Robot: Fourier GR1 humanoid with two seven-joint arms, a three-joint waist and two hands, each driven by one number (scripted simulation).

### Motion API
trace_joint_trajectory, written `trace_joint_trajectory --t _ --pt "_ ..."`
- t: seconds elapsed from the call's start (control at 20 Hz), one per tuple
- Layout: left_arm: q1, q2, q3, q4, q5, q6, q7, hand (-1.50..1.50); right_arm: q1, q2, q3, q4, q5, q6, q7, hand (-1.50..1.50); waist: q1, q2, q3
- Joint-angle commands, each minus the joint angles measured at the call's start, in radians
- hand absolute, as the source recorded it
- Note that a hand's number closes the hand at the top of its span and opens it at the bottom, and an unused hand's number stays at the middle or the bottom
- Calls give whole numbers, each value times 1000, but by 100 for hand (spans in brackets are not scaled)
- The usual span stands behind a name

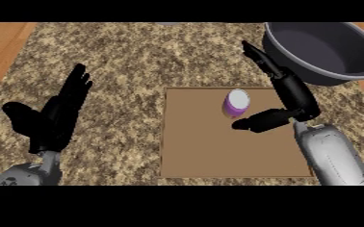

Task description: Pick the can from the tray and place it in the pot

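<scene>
A purple can [236,103] with a pale lid stands upright on the brown tray [206,149], near the tray's far edge. The grey pot [316,48] sits at the far right, beyond the tray's corner. My right hand [288,98] hovers just right of the can, fingers straight and pointing away toward the pot's rim, thumb stretched left below the can. Nothing is held in it. My left hand [57,110] rests at the left over the speckled counter, fingers straight and up, well apart from the tray.
The granite counter [142,57] spreads around the tray. A wooden strip [10,38] shows past the counter's left edge. Part of the pot runs out of view at the right.
</scene>
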Motion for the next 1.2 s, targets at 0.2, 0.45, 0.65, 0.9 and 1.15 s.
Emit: trace_joint_trajectory --t 0.2,0.45,0.65,0.9,1.15 --pt "-9 -78 -45 -36 -24 37 65 0 86 -190 -78 -64 106 45 -138 -150 -1 -10 3" --pt "-9 -78 -46 -65 -31 40 92 0 38 -316 -74 -195 172 120 102 -150 4 -13 2" --pt "-38 -99 -13 53 -16 -3 11 0 2 -431 -83 -287 137 276 245 -150 -5 -9 1" --pt "-25 -56 -2 -45 -8 -29 83 0 -82 -410 -5 -350 115 382 534 -150 14 -11 1" --pt "-41 -107 -21 -14 -50 -7 71 0 -194 -376 -8 -236 73 486 669 -150 19 -7 2"
